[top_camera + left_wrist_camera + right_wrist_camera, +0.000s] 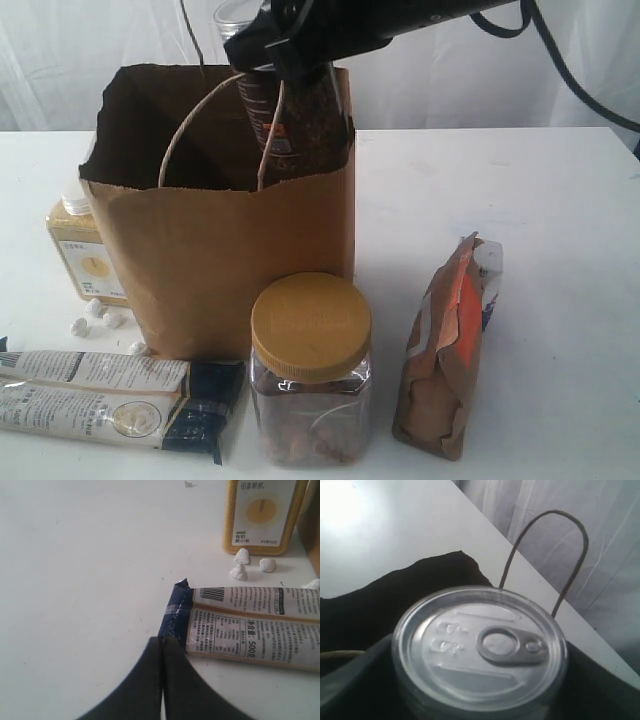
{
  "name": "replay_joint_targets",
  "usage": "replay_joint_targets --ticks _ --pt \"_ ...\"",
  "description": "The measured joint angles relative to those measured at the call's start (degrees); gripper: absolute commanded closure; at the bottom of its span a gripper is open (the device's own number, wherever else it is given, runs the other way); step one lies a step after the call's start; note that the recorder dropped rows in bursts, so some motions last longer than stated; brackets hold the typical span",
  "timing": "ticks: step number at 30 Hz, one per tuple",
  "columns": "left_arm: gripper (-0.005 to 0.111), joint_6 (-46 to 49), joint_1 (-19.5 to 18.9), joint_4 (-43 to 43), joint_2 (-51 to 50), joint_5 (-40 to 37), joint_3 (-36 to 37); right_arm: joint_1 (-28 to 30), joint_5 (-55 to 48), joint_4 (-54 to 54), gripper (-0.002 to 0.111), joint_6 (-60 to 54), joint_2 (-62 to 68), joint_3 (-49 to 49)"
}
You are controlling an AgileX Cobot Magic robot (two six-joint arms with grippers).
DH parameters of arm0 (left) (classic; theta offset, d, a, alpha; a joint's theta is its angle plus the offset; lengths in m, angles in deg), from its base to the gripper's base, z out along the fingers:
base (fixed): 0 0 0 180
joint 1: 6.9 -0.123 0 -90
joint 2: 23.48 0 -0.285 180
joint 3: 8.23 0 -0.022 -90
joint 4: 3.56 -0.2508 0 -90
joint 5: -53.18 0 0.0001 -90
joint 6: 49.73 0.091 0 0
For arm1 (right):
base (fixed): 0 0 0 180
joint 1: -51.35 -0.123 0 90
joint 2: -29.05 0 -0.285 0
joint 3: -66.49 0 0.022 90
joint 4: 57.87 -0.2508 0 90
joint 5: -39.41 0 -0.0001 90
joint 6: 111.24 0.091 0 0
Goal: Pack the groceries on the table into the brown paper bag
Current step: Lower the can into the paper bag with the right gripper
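The brown paper bag [230,260] stands open at the table's middle. My right gripper [285,55] is shut on the dark silver-topped can [268,118], which hangs tilted in the bag's mouth; its lid [480,647] fills the right wrist view. In front of the bag stand the yellow-lidded jar [310,370] and the brown-orange pouch [450,350], with a white-blue edge [490,275] behind the pouch. The yellow bottle [85,255] stands left of the bag. The twin packet [110,395] lies front left. My left gripper [163,641] is shut and empty, just short of the packet's dark end [175,612].
Small white lumps [242,565] lie on the white table [560,220] between the yellow bottle [262,515] and the twin packet [250,620]. A twine handle [555,555] arches over the bag's rim beside the can. White curtains hang behind the table.
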Motion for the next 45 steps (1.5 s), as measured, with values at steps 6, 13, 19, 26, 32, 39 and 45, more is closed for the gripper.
replay_joint_targets --ticks 6,13,19,26,32,39,45 --pt "0.107 0.0 0.0 0.0 0.0 0.0 0.0 0.0 0.0 0.0 0.061 1.92 0.0 0.0" --pt "0.107 0.0 0.0 0.0 0.0 0.0 0.0 0.0 0.0 0.0 0.061 2.07 0.0 0.0" --pt "0.107 0.0 0.0 0.0 0.0 0.0 0.0 0.0 0.0 0.0 0.061 2.12 0.0 0.0" --pt "0.107 0.0 0.0 0.0 0.0 0.0 0.0 0.0 0.0 0.11 0.061 2.12 0.0 0.0" --pt "0.107 0.0 0.0 0.0 0.0 0.0 0.0 0.0 0.0 0.66 0.061 2.69 0.0 0.0" --pt "0.107 0.0 0.0 0.0 0.0 0.0 0.0 0.0 -0.1 1.39 0.057 2.69 0.21 0.0" --pt "0.107 0.0 0.0 0.0 0.0 0.0 0.0 0.0 -0.1 1.39 0.056 4.11 2.5 0.0"
